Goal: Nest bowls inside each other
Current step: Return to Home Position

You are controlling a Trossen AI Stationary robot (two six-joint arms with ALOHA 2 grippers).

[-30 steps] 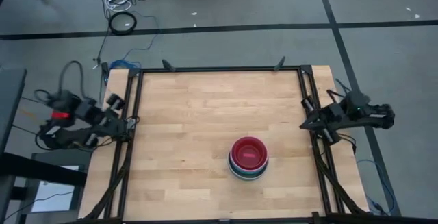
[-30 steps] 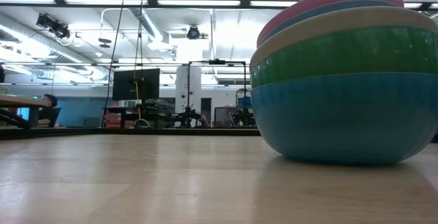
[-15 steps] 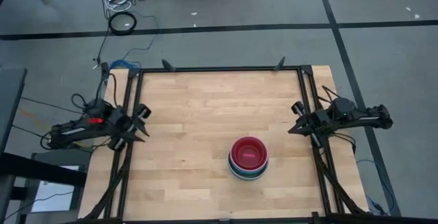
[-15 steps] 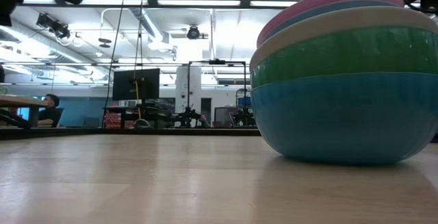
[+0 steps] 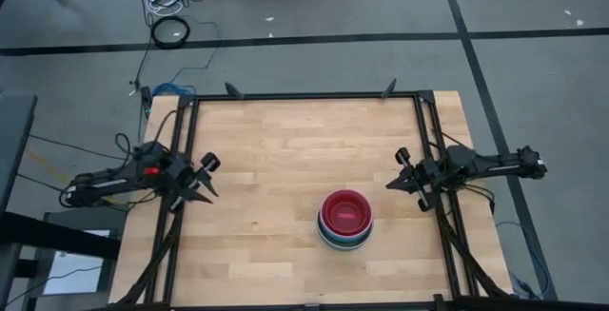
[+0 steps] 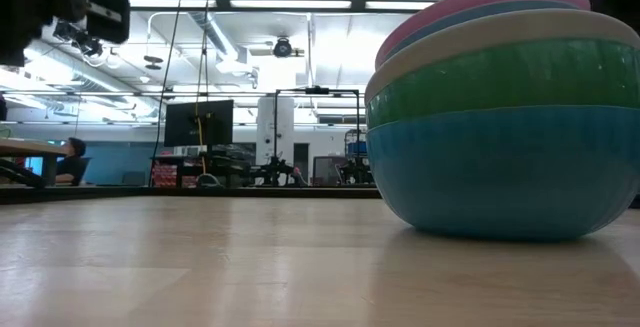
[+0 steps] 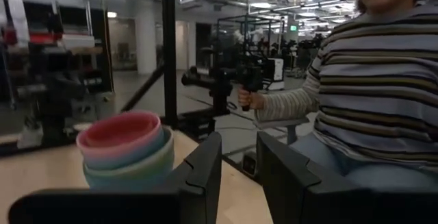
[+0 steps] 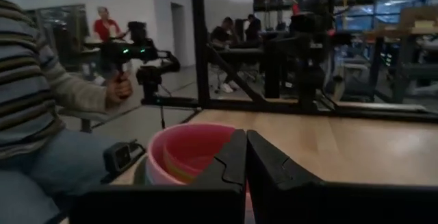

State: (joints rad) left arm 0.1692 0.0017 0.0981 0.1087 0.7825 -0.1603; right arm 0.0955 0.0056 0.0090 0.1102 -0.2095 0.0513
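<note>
Across the wooden table (image 5: 285,140), just one change from half a second ago: both dark arms reaching farther in from the side rails. Two grippers, one per side. At the left rail, left gripper (image 5: 202,185) now out over the boards, fingers (image 7: 205,176) parted by a narrow clear gap, holding nothing. At the right rail, right gripper (image 5: 396,180) likewise farther inward, fingers (image 8: 229,162) pressed together, gripping nothing. Seen from table height, a dark part of one arm hanging lower in the upper left corner than before. Beyond the near edge, one person in a striped sleeve (image 7: 383,80), gripping a dark handle. Right of the table's centre and towards that near edge, well apart from both grippers, one stack of bowls (image 5: 345,220), unmoved since the earlier frames. From above, only the red bowl (image 5: 345,212) fully on show, with pale and teal rims ringing it. From the side, five bands counted: blue bowl (image 6: 500,177) broad at the base, then green (image 6: 500,77), white-grey (image 6: 490,35), teal, and pink (image 6: 470,2) at the visible top. Round, plain, smooth-walled, each seated snugly inside the next.
</note>
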